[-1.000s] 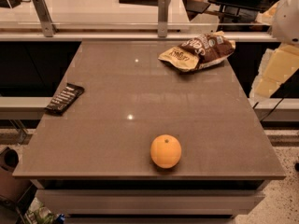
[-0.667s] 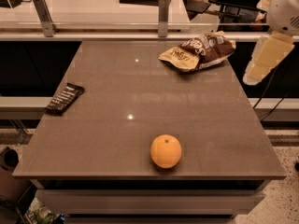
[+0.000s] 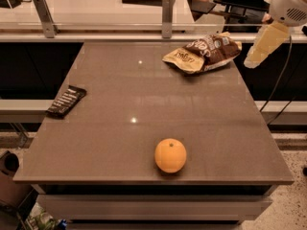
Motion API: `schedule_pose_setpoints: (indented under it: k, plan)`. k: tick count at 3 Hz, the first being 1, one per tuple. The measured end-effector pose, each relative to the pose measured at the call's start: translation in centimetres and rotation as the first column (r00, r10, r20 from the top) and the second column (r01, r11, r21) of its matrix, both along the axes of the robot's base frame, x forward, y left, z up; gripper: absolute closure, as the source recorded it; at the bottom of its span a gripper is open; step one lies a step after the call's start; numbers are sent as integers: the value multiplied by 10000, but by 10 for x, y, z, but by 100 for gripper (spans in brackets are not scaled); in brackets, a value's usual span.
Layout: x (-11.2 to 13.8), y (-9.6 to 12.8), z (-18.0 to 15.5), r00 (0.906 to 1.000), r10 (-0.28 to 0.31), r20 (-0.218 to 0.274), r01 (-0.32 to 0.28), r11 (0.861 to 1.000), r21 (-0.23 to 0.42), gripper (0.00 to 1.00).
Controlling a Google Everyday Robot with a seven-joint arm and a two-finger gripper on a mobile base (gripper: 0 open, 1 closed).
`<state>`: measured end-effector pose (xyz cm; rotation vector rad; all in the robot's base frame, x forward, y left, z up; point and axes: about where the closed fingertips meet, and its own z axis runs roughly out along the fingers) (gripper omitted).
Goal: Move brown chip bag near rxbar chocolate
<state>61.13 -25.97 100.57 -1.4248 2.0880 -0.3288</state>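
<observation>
1. The rxbar chocolate (image 3: 66, 101) is seen at the far left of the grey table (image 3: 144, 87). It is laid flat and askew, close to the left edge, with its black wrapper and pale lettering turned up.
2. A round orange (image 3: 170, 155) is found further right, near the front edge of the table and a little right of its middle. It is set well apart from the bar and from everything else.
3. The brown chip bag (image 3: 204, 53) is placed at the far right corner of the table top, crumpled and lying on its side. Its pale yellow part is turned toward the left and its dark brown part toward the right. It is kept well apart from the rxbar chocolate, with most of the table's width between them.
4. The gripper (image 3: 254, 56) is held at the right edge of the view, just beyond the table's right side, and pointed down and to the left. It is near the bag's right end, and no contact with the bag is seen. Whether it is apart or together cannot be told. Nothing is seen to be held by it.
</observation>
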Motion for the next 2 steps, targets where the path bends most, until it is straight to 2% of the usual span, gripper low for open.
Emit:
schedule_pose_setpoints:
  k: [1, 2]
  plan:
    - [26, -6, -16, 9997, 41, -220, -27, 9977, 674, 0]
    - [49, 1, -32, 9966, 493, -662, -421, 9935, 1061, 0]
